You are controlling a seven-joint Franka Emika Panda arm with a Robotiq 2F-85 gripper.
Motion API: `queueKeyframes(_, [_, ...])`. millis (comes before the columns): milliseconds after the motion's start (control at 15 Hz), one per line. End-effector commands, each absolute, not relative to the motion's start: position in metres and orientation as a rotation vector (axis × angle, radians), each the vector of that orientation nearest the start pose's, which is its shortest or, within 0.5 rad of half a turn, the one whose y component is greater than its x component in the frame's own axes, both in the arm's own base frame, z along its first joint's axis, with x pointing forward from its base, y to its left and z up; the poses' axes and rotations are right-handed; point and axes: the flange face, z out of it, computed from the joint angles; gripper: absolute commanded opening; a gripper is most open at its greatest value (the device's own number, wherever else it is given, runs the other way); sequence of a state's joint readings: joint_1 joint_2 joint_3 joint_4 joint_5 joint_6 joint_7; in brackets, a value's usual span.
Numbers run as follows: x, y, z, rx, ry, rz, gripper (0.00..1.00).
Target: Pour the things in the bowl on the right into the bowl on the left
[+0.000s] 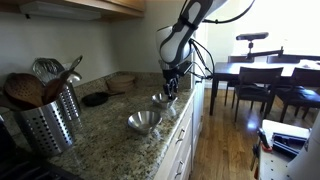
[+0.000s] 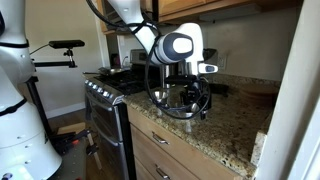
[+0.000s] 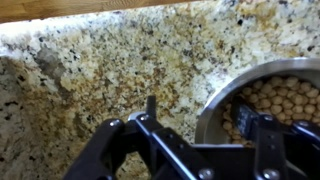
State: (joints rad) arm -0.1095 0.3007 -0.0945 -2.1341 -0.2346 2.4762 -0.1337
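Note:
Two metal bowls stand on the granite counter (image 1: 110,135). The nearer bowl (image 1: 145,121) looks empty. The farther bowl (image 1: 161,98) sits right under my gripper (image 1: 172,86). In the wrist view this bowl (image 3: 213,100) holds several pale round pieces like chickpeas (image 3: 285,100). My gripper (image 3: 198,112) is open and straddles the bowl's rim, with one finger outside over the counter and the other inside among the pieces. In an exterior view my gripper (image 2: 192,97) hangs low over the counter and the bowl is hard to make out.
A perforated metal holder (image 1: 48,122) full of utensils stands at the counter's near end. A dark pan (image 1: 96,98) and a basket (image 1: 122,79) sit by the wall. A stove (image 2: 105,95) adjoins the counter. A dining table with chairs (image 1: 262,80) stands beyond.

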Motion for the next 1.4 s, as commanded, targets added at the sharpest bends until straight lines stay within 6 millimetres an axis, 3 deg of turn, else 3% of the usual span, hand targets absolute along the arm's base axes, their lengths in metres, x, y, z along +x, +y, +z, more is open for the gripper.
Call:
queueKeyframes(0, [0.566, -0.117, 0.27, -3.321, -0.152, -0.029, 0.47])
queueKeyframes(267, [0.566, -0.117, 0.269, -3.32, -0.148, -0.029, 0.22])
queueKeyframes(467, [0.566, -0.116, 0.268, -3.318, -0.147, -0.029, 0.1])
queueKeyframes(1133, [0.564, -0.117, 0.275, -3.318, -0.133, -0.054, 0.11])
queueKeyframes(1333, [0.561, -0.116, 0.285, -3.323, -0.136, -0.072, 0.11])
